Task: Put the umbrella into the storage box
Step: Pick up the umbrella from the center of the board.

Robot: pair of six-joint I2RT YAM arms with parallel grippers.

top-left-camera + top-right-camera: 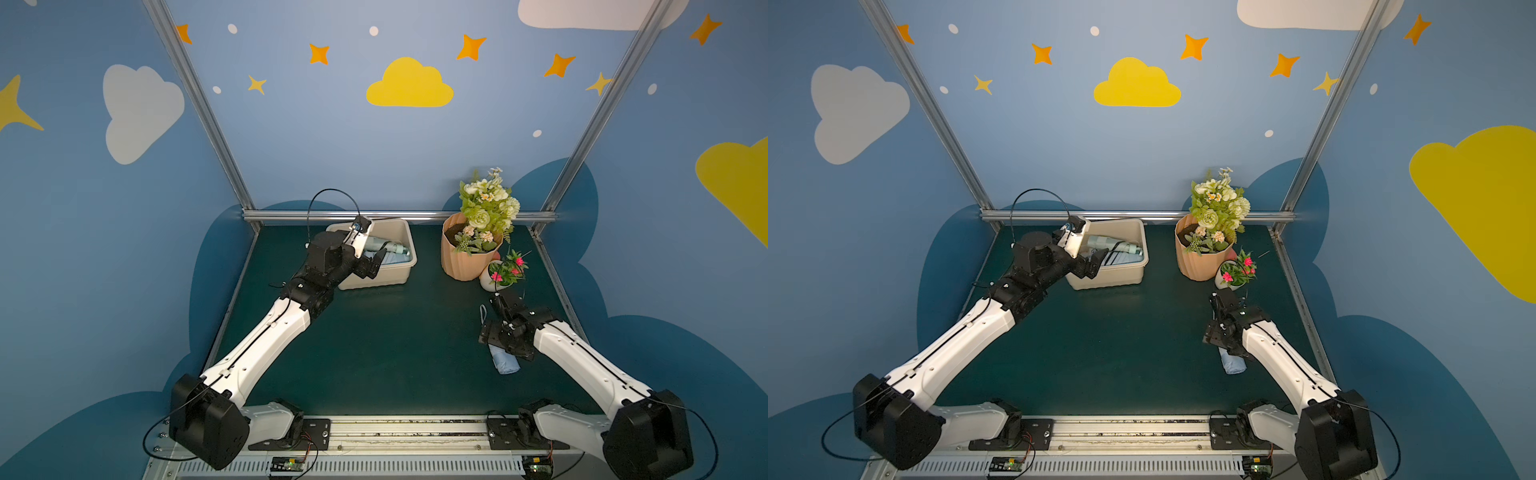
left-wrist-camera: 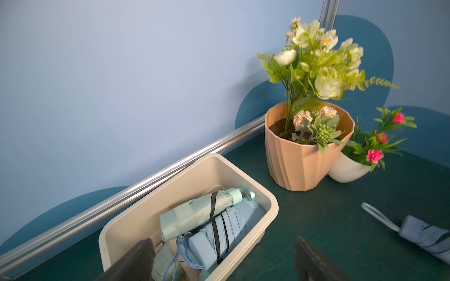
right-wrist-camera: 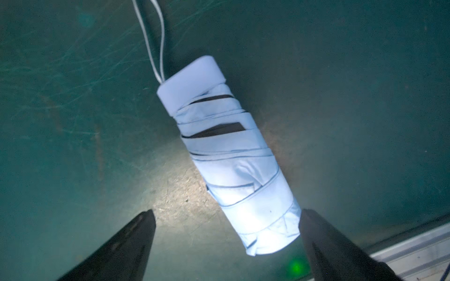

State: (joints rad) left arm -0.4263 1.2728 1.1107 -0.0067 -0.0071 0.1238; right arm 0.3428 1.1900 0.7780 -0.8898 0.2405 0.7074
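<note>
A pale blue folded umbrella (image 3: 231, 158) lies flat on the dark green table (image 1: 374, 353) at about four o'clock. Its wrist strap (image 3: 160, 75) points toward eleven o'clock and its fabric end toward five. Your right claw (image 3: 226, 211) hangs just above it, pointing down, jaws spread fully wide and holding nothing. One fingertip sits just beside the fabric end, and the opposite one stands over bare table. The right arm reaches forward from its base at five o'clock, wrist bent downward. To grip well, you likely need to move toward the middle of the bundle and turn the wrist so the jaws cross its long axis squarely. Then lower until the fingers flank the fabric and close on the body, not the strap. The beige storage box (image 1: 382, 279) sits at twelve o'clock, well apart, already holding a mint-green umbrella (image 2: 194, 215) and another blue one (image 2: 233, 226). Your left claw (image 2: 222, 240) hovers at the box's near rim, jaws wide and empty, so keep it clear of the drop. A peach flower pot (image 1: 461, 262) stands at one o'clock.
</note>
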